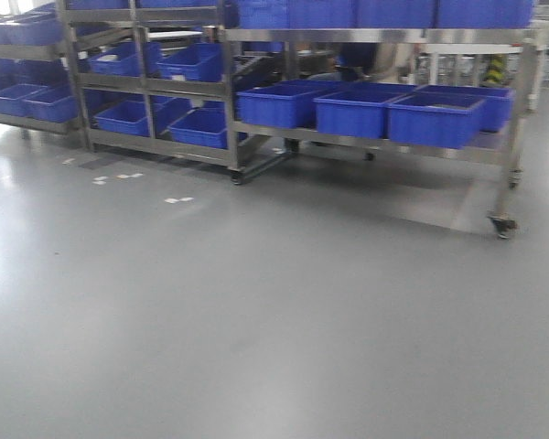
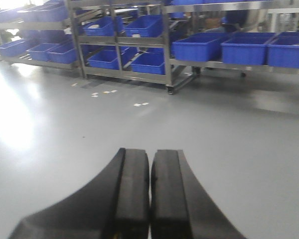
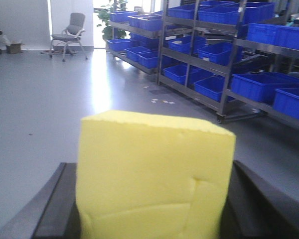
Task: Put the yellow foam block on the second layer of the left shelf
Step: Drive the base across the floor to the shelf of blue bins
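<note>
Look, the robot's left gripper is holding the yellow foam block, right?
No, the right gripper is holding the yellow foam block, as the right wrist-mounted view shows. The left gripper is shut on nothing.

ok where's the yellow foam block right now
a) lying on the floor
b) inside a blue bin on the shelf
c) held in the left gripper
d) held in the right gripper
D: the right wrist view shows the yellow foam block clamped in the right gripper, while the left gripper is shut with nothing between its fingers.
</note>
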Robot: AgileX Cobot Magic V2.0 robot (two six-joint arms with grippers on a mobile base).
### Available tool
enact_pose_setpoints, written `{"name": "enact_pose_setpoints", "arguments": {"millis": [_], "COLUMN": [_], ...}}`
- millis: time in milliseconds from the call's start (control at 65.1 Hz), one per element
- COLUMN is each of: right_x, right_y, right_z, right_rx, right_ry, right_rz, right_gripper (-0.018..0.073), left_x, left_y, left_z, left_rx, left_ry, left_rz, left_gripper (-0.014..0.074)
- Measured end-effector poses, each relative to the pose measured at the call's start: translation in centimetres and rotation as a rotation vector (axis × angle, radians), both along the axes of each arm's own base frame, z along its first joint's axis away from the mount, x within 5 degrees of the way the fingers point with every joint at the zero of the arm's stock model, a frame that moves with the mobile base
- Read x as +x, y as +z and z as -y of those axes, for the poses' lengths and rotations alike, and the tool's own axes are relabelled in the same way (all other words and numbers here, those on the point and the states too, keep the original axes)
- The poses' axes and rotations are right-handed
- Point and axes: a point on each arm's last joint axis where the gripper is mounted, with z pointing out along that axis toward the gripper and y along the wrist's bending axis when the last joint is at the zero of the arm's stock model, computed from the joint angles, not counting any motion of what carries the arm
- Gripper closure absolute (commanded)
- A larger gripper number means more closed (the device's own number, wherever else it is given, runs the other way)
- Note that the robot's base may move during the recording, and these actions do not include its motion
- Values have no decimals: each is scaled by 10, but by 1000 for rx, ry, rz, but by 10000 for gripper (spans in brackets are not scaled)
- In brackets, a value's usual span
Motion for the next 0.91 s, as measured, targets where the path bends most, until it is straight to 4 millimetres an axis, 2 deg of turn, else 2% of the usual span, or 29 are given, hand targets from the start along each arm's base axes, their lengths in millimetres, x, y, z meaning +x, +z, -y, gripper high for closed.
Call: {"name": "enact_pose_setpoints", "arguments": {"millis": [906], "right_x": [0], "right_y": [0], "right_z": [0], "right_rx": [0], "right_ry": [0], "right_rz": [0], "right_gripper": [271], "left_x": [0], "left_y": [0], "left_z": [0], "left_rx": [0], "left_ry": [0], "left_rz": [0], "left_gripper": [460]}}
